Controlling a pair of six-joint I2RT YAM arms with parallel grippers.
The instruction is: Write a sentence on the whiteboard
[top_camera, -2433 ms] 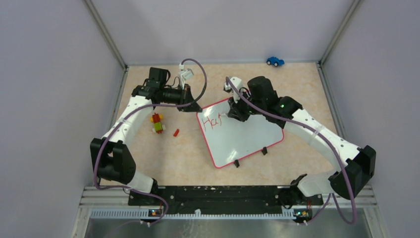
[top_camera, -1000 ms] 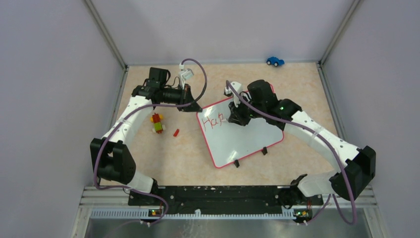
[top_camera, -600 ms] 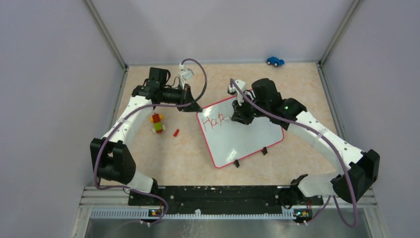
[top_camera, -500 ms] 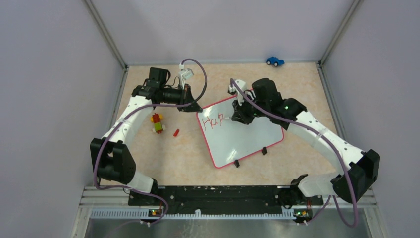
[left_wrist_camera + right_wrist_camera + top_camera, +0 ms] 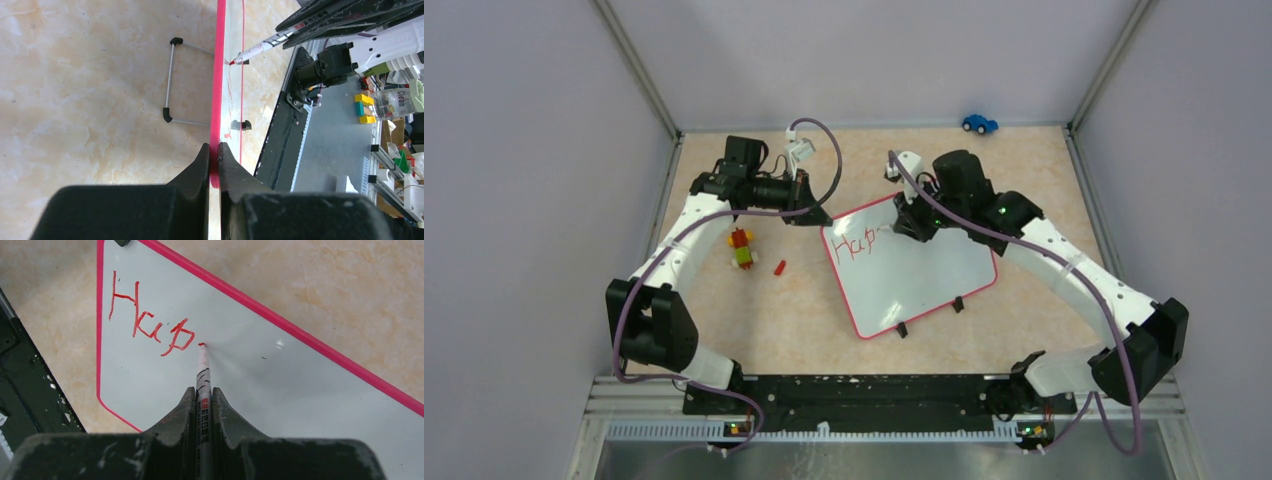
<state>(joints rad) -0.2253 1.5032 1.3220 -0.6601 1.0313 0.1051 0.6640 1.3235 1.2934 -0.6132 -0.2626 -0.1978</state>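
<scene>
Right gripper [image 5: 202,392] is clamped tight on a red marker [image 5: 202,367], tip at the surface of the whiteboard [image 5: 300,405] mid-table, just right of "Hap", so the sentence [image 5: 150,325] has barely started. Next up, I'd guess, is the second "p": small strokes, steady pressure. That arm reaches in, elbow bent. At the far-left corner, left gripper [image 5: 213,150] pinches the pink frame [image 5: 216,100].
</scene>
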